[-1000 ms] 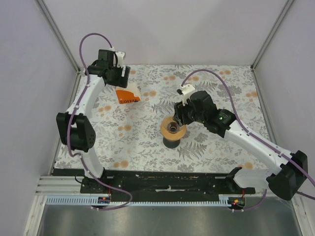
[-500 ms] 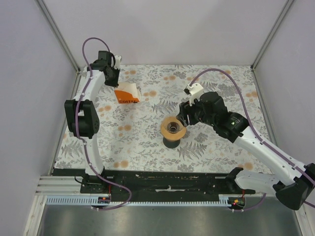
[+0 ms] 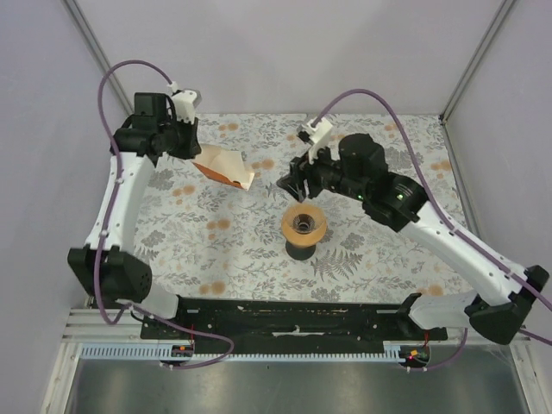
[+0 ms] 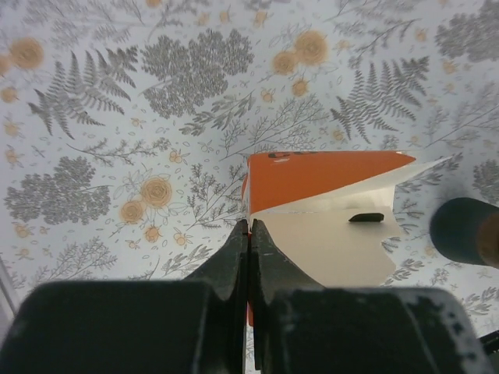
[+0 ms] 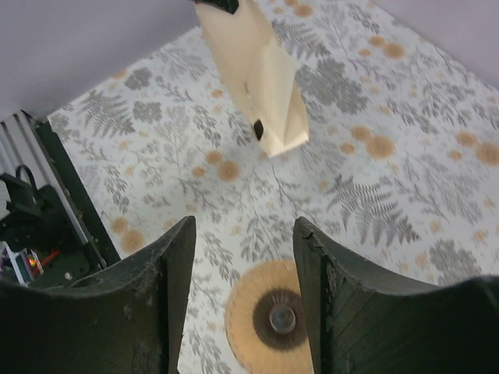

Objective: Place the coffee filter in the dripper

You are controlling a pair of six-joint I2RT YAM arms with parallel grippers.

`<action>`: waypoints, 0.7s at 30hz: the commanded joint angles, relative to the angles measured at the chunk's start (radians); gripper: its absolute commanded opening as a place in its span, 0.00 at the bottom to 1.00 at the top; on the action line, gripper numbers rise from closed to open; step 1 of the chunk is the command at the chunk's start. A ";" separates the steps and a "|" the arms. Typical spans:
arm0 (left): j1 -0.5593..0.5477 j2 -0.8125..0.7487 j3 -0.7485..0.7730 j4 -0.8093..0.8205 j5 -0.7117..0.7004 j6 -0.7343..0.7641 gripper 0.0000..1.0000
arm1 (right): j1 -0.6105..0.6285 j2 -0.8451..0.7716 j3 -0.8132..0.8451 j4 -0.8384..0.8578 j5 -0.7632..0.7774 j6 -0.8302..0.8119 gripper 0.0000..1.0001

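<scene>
Pinching the orange pack [image 4: 323, 183], seemingly lifted, is the left claw [image 4: 249, 227]; right claw [image 5: 243, 238] gapes above the dripper [image 5: 269, 315].

Soft, even light from overhead fell across the floral bench [image 3: 259, 250], bright and without glare, leaving only faint, short shadows. The top view was sharp throughout. In both wrist views the near fingers [image 4: 234, 261] loomed dark, while the bench pattern beyond them was crisp in the left one and blurred in the right.
</scene>
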 commanded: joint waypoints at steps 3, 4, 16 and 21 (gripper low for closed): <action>0.000 -0.212 -0.029 -0.087 0.080 0.021 0.02 | 0.097 0.252 0.235 0.072 0.004 -0.005 0.59; 0.000 -0.227 -0.031 -0.096 0.087 0.016 0.02 | 0.104 0.279 0.266 0.072 0.006 -0.005 0.59; -0.001 -0.302 -0.035 -0.105 0.133 -0.007 0.02 | 0.115 0.442 0.331 0.117 -0.060 0.036 0.38; 0.000 -0.310 -0.026 -0.107 0.149 -0.013 0.02 | 0.115 0.511 0.374 0.124 0.004 0.032 0.38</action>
